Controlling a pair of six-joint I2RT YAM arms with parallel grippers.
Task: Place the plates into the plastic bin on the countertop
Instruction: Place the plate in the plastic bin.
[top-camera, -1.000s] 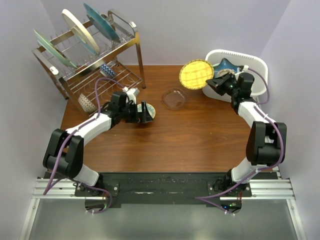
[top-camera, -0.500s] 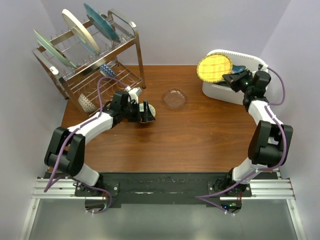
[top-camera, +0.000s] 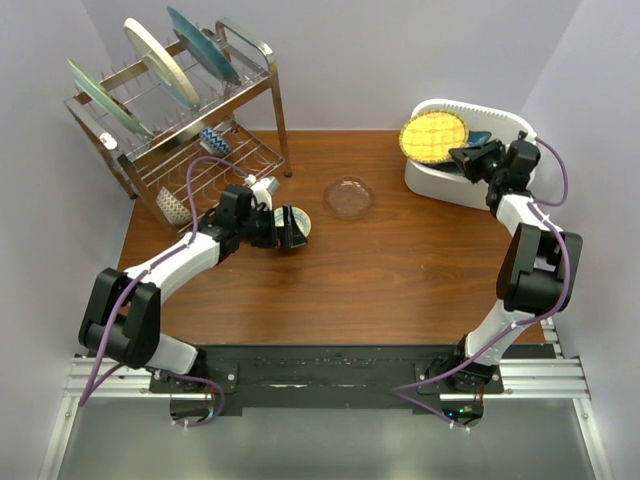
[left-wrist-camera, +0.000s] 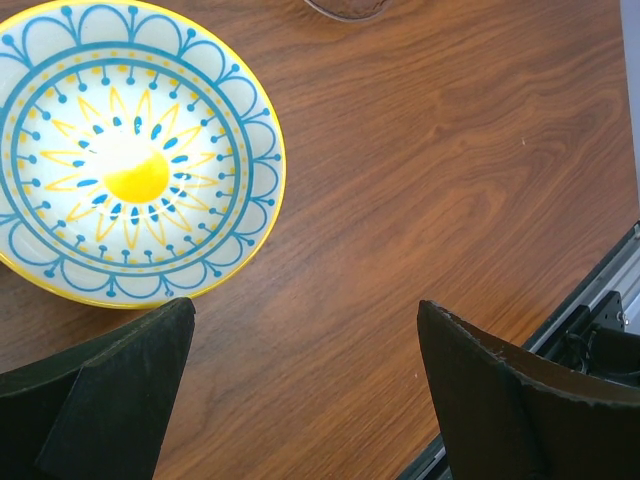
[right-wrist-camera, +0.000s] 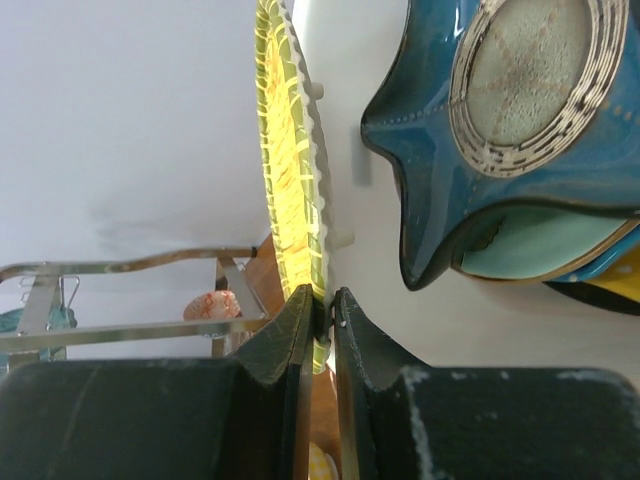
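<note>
Your right hand was pinched narrow on the rim of the yellow-brown patterned plate, both fingers pressed flat against its edge in the right wrist view. You held that plate tilted over the left end of the plastic bin. I could not tell whether its lower edge touched the bin wall. Inside the bin lay the dark-blue star-shaped plate, face down, with a mint green plate showing beneath one of its points (a sliver of yellow peeked out under that at the frame's edge). The bin sat at the far right corner of the desk.

Your left hand was spread wide and held nothing. It hovered low over the desk, well apart from the bin. From the left wrist camera, its two dark fingers framed bare wood, and the small white bowl with the yellow centre lay just beyond them, flat on the desk. A clear glass dish rested on the desk near that bowl, between the two hands.

At the far left stood the metal dish rack. Its upper tier carried three plates on edge: a green plate, a beige plate and a teal plate.
</note>
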